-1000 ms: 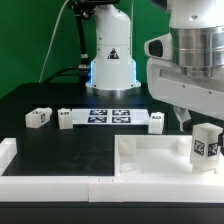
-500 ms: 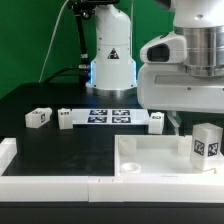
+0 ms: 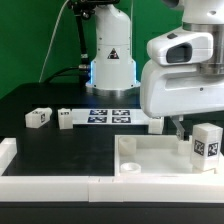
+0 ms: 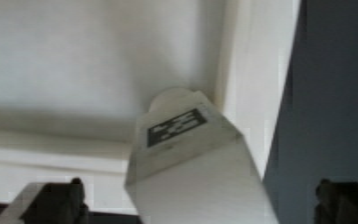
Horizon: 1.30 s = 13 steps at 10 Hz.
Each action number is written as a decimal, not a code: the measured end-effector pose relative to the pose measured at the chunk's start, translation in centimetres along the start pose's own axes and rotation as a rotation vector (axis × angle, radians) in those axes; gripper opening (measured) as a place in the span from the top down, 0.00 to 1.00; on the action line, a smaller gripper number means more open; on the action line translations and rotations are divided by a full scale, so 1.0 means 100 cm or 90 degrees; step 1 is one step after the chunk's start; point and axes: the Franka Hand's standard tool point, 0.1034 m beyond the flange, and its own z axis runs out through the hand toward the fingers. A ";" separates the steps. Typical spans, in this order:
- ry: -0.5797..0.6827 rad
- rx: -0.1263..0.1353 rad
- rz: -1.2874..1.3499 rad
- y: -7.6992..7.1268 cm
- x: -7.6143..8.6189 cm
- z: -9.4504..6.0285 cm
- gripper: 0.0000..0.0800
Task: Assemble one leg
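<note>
Your pincer [image 4: 202, 203] hangs over the tray corner with its two dark fingertips [image 4: 59, 202] spread wide. The leg [image 3: 207, 143] stands upright between them and neither fingertip touches it. The wrist view shows a strip of open room on each side of the block.

In the exterior view the leg is low at the exterior view's right, inside the white tray [image 3: 160, 158] and close to the raised rim at the near corner. Its black-and-white tag faces the camera. The arm [image 3: 182, 72] fills the upper right of the frame with its bulky white housing, hanging over the tray's back edge, just beside the leg.

Behind the tray, a row of parts lines the black table [image 3: 60, 150]. The outer block [image 3: 38, 118] and the second block [image 3: 65, 118] sit mid-left. The marker board [image 3: 110, 115] lies in the centre. The third block [image 3: 155, 122] is near the arm's housing.

A low white fence [image 3: 50, 186] borders the frame's lower edge and turns up at lower left. The dark table between the fence, the row and the tray's near side is open.
</note>
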 end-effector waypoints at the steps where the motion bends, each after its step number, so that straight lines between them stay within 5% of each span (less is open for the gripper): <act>1: 0.000 0.000 -0.023 0.000 0.000 0.000 0.19; 3: 0.000 0.000 -0.026 0.000 0.000 0.000 0.19; 6: 0.000 0.000 0.002 0.001 0.000 0.000 0.64; 13: -0.005 0.040 0.547 0.006 0.001 0.002 0.64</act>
